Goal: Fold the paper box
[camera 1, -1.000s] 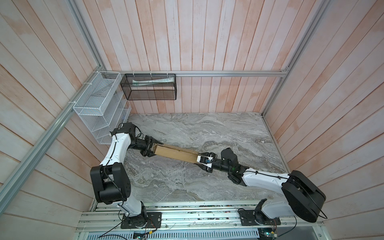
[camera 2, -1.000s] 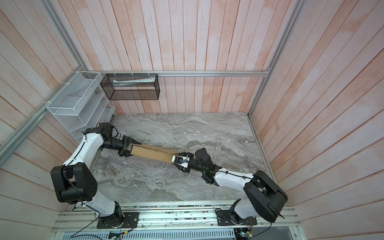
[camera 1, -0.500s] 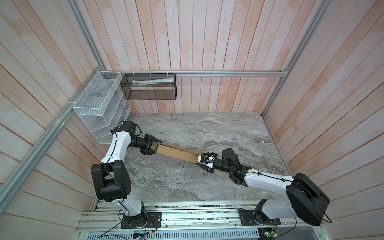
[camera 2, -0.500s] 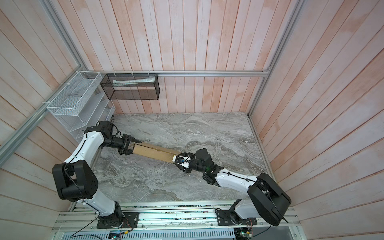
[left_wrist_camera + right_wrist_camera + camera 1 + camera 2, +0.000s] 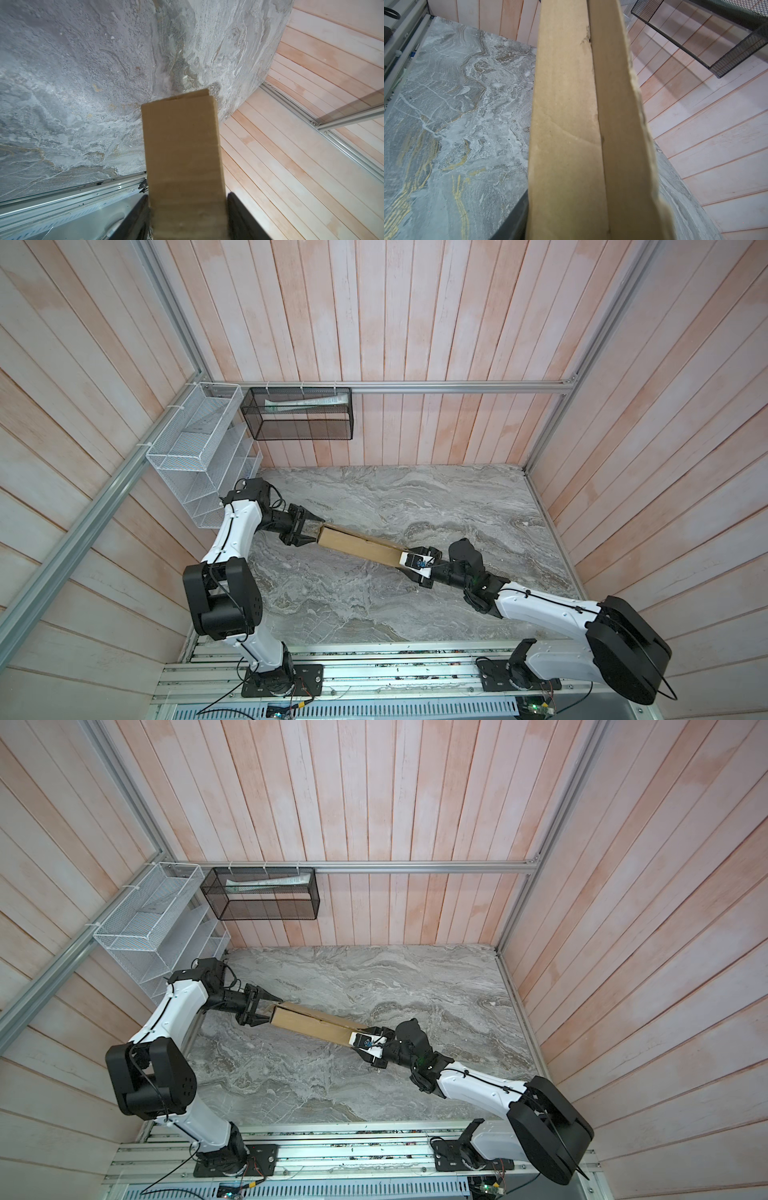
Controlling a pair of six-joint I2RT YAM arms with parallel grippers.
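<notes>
Since a second ago your right arm has carried the paper box (image 5: 357, 545) a little toward the right side of the table (image 5: 415, 497), and the right arm's elbow has drawn back with it; the box's left-hand end is now out at the left gripper's fingertips.

Nearest you, both arm bases stand on the aluminium rail (image 5: 374, 672) along the table's front edge. Next comes your right gripper (image 5: 409, 560), reaching in low from the right. It is closed on the nearer, right-hand end of the box. In the right wrist view one dark finger (image 5: 512, 220) lies flat against the cardboard face (image 5: 564, 124), and the other is hidden behind the box.

From there the box runs slantwise toward the back left in both top views (image 5: 311, 1025), a long narrow tan shape turned on edge over the middle of the table. Its lower edge is clear of the table.

Farther on, your left gripper (image 5: 312, 529) stands part open at the box's left-hand end. In the left wrist view the cardboard (image 5: 182, 155) fills the gap between its two dark fingers (image 5: 138, 218), which stand partly spread around it.

Beyond that, a white wire rack (image 5: 195, 456) hangs in the back left corner with a black mesh basket (image 5: 297, 414) just beside it on the back wall, both well apart from the box
</notes>
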